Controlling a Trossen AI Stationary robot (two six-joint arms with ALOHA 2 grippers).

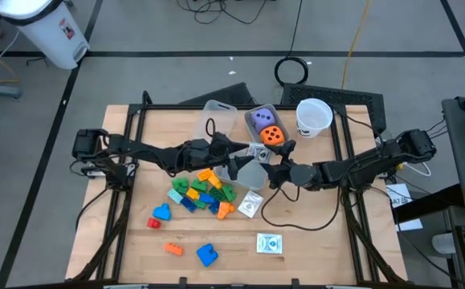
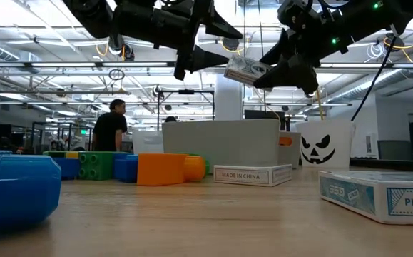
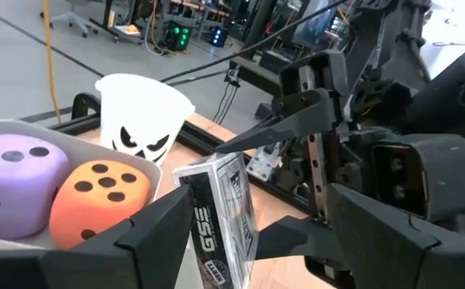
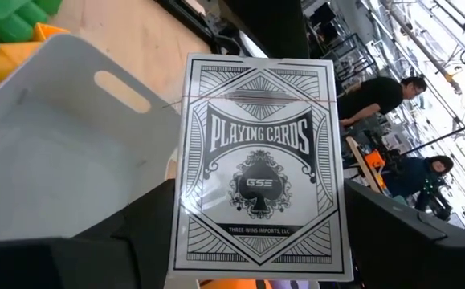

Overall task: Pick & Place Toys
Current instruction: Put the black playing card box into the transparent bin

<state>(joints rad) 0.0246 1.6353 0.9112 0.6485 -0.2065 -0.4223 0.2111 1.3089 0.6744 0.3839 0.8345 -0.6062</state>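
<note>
A black-and-white playing-card pack (image 4: 260,168) hangs in the air over the table's middle, with my right gripper (image 1: 267,165) shut on it from the right. My left gripper (image 3: 256,233) comes from the left and stands open, one finger on each side of the pack's (image 3: 220,217) flat faces. Under the pack stands an empty clear bin (image 4: 63,152). A purple die (image 1: 261,119) and an orange die (image 1: 273,136) lie in a second bin (image 1: 252,111) behind. A heap of coloured blocks (image 1: 204,193) lies on the table in front of my left gripper. My right gripper pinches the pack's two long edges (image 4: 190,241) between its two fingers, near one end. The fingers come about level from the table's right. The pack is lifted clear above the clear bin, a little tilted. My left gripper: whether a finger (image 3: 148,237) touches the pack cannot be told.
A white cup (image 1: 314,116) with a black face stands at the far right, a third clear bin (image 1: 216,115) at the far middle. Two more card packs (image 1: 250,205) (image 1: 270,243) and loose blue (image 1: 207,255), orange (image 1: 173,250) and red (image 1: 152,223) blocks lie toward the near edge.
</note>
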